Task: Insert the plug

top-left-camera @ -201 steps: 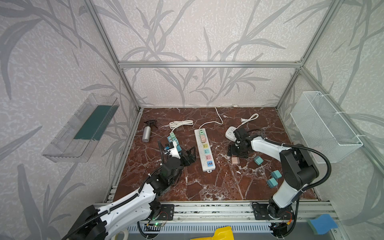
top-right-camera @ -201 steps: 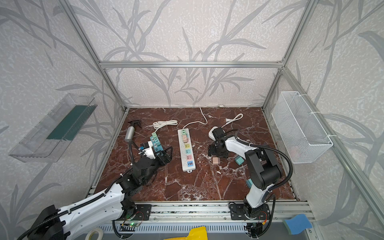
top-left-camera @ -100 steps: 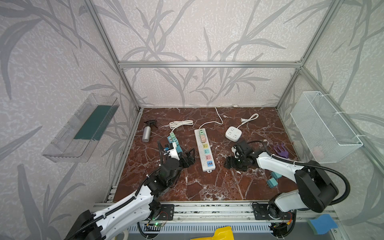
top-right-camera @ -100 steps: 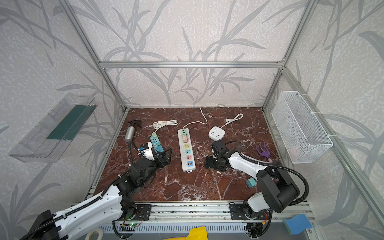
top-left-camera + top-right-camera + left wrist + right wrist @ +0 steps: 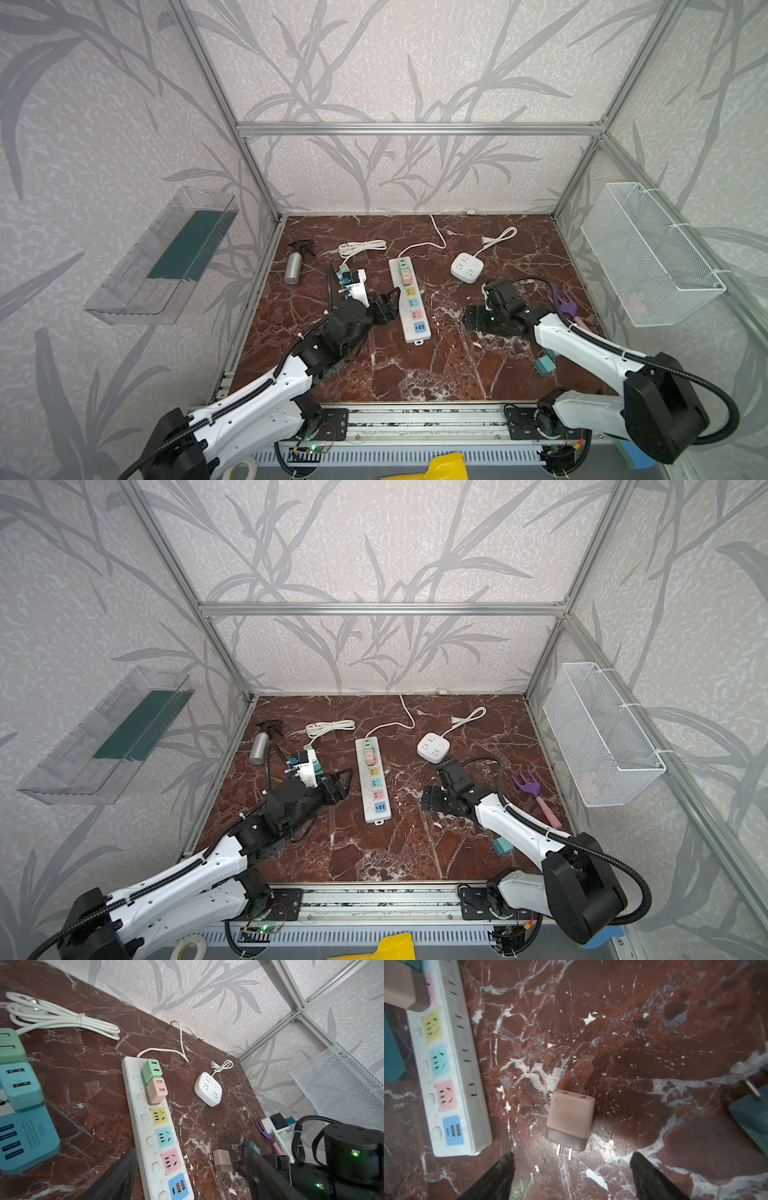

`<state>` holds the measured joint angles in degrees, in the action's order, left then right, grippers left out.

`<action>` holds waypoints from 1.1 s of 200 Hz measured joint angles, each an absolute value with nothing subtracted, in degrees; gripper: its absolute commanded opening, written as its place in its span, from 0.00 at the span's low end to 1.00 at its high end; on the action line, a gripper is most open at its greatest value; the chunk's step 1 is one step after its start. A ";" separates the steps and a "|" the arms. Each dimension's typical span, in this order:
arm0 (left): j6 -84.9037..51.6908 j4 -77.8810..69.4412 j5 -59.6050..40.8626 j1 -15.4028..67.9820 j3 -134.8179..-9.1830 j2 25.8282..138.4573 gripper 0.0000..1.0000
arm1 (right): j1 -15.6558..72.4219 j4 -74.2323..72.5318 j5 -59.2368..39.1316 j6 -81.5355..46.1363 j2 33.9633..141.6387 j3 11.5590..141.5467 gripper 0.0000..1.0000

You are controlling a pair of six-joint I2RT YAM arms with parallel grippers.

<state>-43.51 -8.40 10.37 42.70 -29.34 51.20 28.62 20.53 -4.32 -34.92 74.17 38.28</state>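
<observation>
Just left of the middle of the red-brown veined marble counter [image 5: 415,374], the left pincer [image 5: 190,1150] stands wide and empty. Its dark fingers sit at the left side of the long white plastic power strip [image 5: 409,299]. If it swept sideways there, it would likely shove the strip, which looks light and lies loose on polished stone, and the sockets would slip off line. Two rounded cube adapters, mint and pink, fill the strip's far sockets. The yellow, turquoise and pink socket faces nearer the front edge are free.

Right of the strip, about mid-counter, the dusty-pink cube plug adapter [image 5: 571,1114] lies on its side. Its two thin metal blades point at the right pincer [image 5: 572,1155], whose jaws are spread wide with nothing held. The adapter's matte shell has smooth, rounded corners, so a skewed pinch could squirt it out or roll it. Closing on the blades would leave it facing wrong for insertion. A teal plug [image 5: 751,1113] lies on the side away from the strip and could be knocked.
</observation>
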 measured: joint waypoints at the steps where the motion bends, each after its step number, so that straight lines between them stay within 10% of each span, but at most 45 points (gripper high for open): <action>1: -43.53 -8.34 10.35 42.70 -29.41 51.27 0.80 | 28.62 20.43 -4.40 -34.92 74.32 38.28 0.87; 105: -45.47 -3.29 9.91 43.70 -31.53 53.82 0.75 | 34.15 0.82 -12.16 -41.21 85.38 36.82 0.85; 220: -46.44 6.68 10.31 51.03 -48.03 76.47 0.68 | 31.70 3.79 -10.26 -43.59 71.72 32.32 0.87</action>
<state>-46.44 6.68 10.31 51.03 -48.03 76.47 31.70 3.79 -10.26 -43.59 71.72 32.32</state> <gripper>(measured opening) 0.684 0.855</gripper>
